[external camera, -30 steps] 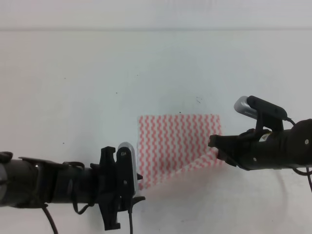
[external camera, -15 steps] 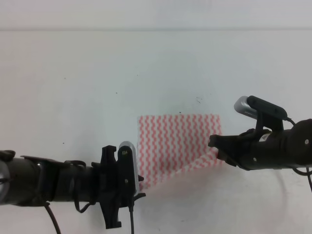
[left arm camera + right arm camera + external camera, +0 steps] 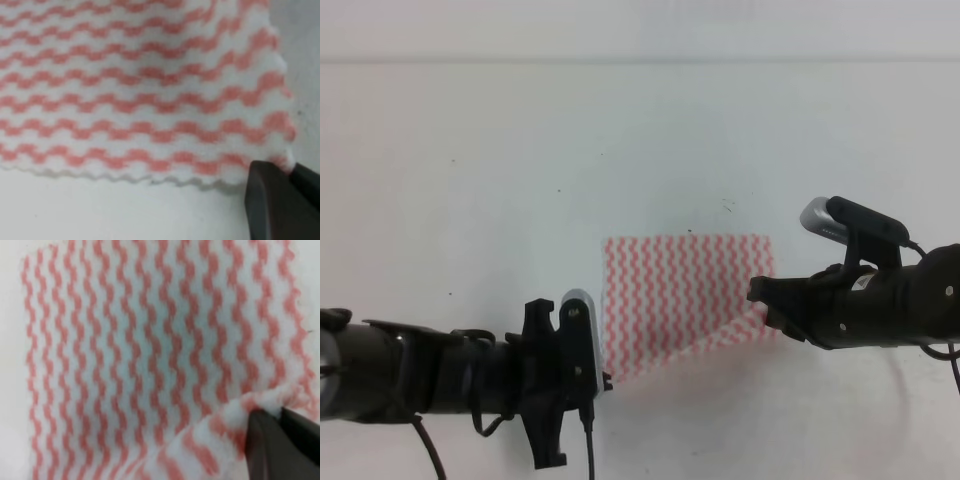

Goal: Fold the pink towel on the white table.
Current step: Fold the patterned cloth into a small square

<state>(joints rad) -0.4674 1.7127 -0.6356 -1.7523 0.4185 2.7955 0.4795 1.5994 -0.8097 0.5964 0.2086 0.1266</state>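
The pink towel (image 3: 685,298), with pink-red and white zigzag stripes, lies on the white table (image 3: 520,150) a little right of centre. My left gripper (image 3: 605,380) is at its near left corner. In the left wrist view the two dark fingers of the left gripper (image 3: 287,167) are shut on that corner of the towel (image 3: 140,85). My right gripper (image 3: 760,300) is at the right edge. There the near right corner is lifted and pulled inward. The right wrist view shows the right gripper (image 3: 279,414) pinching a raised fold of the towel (image 3: 150,350).
The table's far edge (image 3: 640,62) runs across the top of the high view. Small dark specks (image 3: 728,205) dot the surface behind the towel. Both arms lie low along the near side, with cables trailing off the lower edge.
The left gripper's fingers, spread apart a second ago, have come together on the towel's near left corner, and the left arm has shifted slightly left. The right arm and its fold have not moved.
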